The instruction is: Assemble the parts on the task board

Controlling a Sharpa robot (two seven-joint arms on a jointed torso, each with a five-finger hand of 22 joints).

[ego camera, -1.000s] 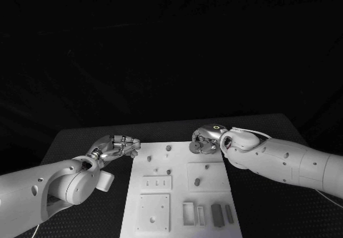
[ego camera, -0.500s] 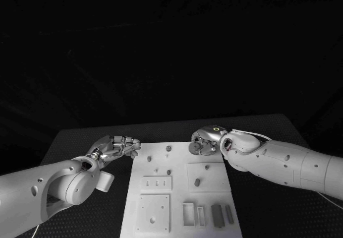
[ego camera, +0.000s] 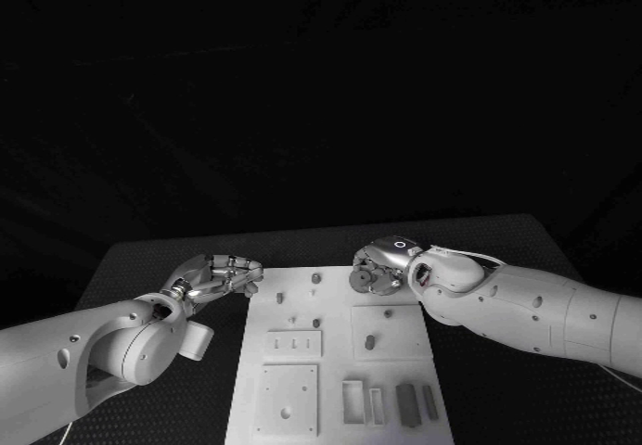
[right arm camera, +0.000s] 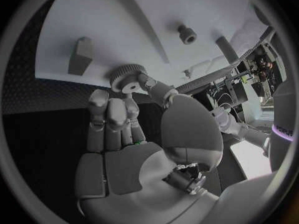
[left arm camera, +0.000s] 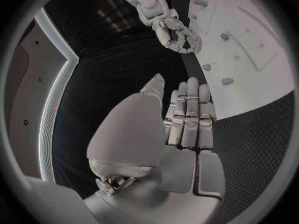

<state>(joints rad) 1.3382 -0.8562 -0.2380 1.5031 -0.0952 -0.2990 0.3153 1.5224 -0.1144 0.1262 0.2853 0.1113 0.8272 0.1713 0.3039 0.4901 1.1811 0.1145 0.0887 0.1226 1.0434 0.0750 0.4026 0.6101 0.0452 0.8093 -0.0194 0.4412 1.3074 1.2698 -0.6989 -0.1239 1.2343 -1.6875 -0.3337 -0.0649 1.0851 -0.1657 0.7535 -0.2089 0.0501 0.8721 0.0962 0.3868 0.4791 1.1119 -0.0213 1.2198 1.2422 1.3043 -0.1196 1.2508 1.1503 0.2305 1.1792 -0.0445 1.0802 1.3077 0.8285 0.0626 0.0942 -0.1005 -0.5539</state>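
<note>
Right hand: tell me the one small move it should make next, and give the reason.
Probably ease the right hand left across the task board to bring the gear over its peg. It holds the toothed gear at its fingertips, over the board's far edge, and the right wrist view shows the gear not yet seated. The left hand is curled beside the board, holding nothing, so it need not move.

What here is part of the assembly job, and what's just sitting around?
Job:
task board
gear, held by the right hand
upright pegs on the board
loose blocks at the board's near end

Not in use:
left hand, beside the board, holding nothing
black table
</note>
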